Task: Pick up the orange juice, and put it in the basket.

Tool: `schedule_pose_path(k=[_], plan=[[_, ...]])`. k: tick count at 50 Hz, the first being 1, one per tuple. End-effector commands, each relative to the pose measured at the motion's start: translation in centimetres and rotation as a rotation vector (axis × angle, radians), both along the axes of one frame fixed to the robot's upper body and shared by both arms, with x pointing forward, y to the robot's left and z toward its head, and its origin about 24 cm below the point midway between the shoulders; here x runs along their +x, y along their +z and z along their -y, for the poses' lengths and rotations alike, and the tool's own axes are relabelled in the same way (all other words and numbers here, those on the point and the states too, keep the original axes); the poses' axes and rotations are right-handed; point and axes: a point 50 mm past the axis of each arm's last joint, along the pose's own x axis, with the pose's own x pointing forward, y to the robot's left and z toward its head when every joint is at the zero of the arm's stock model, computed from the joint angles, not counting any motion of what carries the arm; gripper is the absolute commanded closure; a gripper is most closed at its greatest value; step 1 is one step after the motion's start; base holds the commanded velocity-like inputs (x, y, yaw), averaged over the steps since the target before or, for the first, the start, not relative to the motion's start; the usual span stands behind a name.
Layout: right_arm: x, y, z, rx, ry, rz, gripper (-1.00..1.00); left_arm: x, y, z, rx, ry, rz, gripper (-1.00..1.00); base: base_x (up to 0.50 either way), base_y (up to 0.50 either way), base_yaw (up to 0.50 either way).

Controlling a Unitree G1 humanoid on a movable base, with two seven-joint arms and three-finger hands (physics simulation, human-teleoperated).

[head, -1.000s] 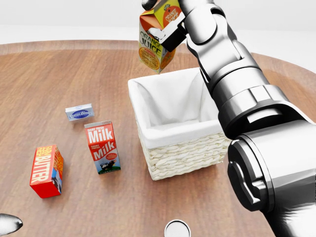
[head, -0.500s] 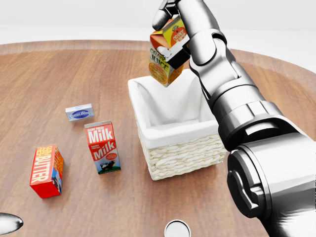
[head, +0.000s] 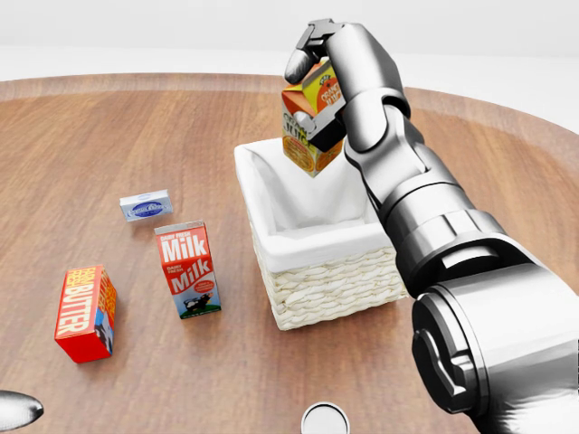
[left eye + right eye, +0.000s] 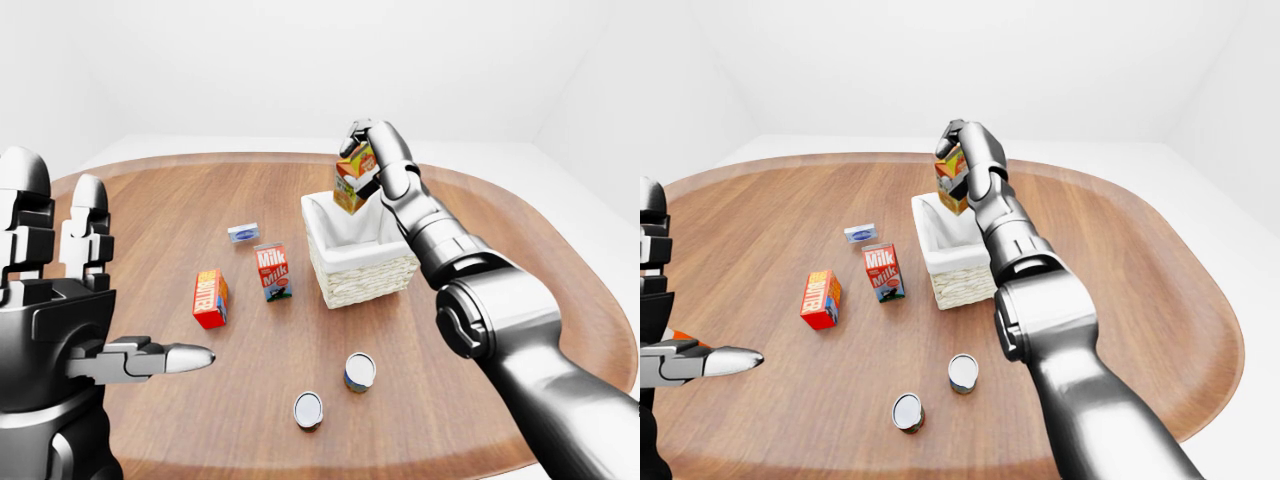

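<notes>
Clearly the right hand (image 3: 318, 81) grips the orange juice (image 3: 310, 117) carton above the basket (image 3: 271, 258). Stiff and light, it likely handles best held by its flat sides. Left hand (image 4: 70, 300) is spread wide.

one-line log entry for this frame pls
phase: carry | right robot hand: shut on juice carton, above basket | left robot hand: open, idle | juice: not yet in basket

Count: 4 cartons – orange juice (image 3: 309, 117), milk (image 3: 188, 268), butter (image 3: 85, 313), small blue-white box (image 3: 146, 206). 2 cans (image 4: 359, 371) (image 4: 308, 409). 1 basket (image 3: 330, 278). All but the juice on the tabletop (image 4: 150, 200).
</notes>
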Motion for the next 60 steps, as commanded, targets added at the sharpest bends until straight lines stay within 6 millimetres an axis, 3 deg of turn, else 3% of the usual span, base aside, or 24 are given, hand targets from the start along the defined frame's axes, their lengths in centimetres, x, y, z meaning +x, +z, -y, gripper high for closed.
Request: schedule_pose_path(k=[1, 60], plan=[[-0.1, -0.3, 0.0, -0.022, -0.038, 0.039, 1.0, 0.1, -0.1, 0.0, -0.002, -0.001, -0.007, -1.0, 0.0, 0.0, 0.0], [-0.5, -3.2, -0.1, -0.021, -0.092, 0.029, 1.0, 0.0, 0.1, 0.0, -0.001, -0.001, 0.004, -1.0, 0.0, 0.0, 0.0]])
